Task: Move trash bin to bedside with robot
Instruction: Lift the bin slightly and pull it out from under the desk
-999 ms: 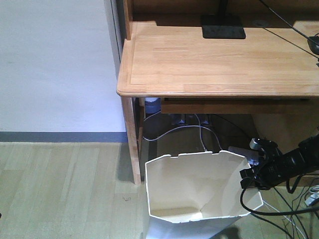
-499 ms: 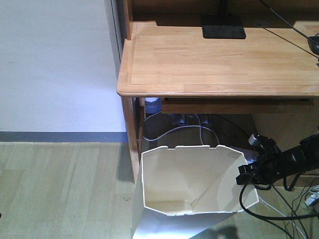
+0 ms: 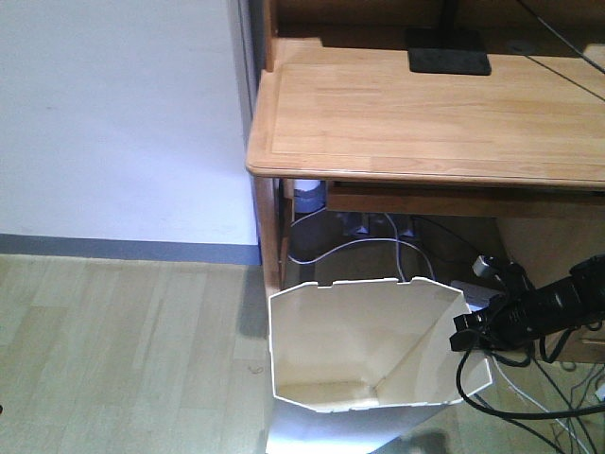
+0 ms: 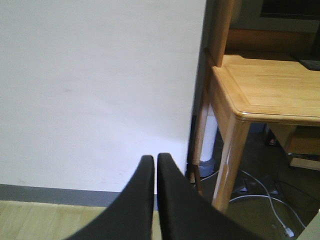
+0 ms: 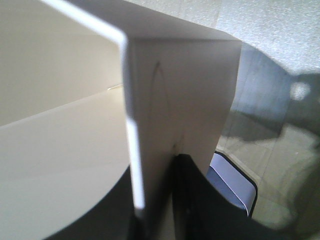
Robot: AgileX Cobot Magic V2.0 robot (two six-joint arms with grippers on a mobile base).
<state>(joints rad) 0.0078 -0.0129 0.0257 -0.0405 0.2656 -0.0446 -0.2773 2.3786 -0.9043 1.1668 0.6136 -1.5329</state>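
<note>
White wall (grey skirting), pale plank floor, wooden desk

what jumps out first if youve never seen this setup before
The white trash bin sits low in the front view, just in front of the wooden desk. The right end effector is clamped on its right wall, one finger on each side in the wrist view. The left end effector is shut and empty, facing the white wall beside the desk.
</note>
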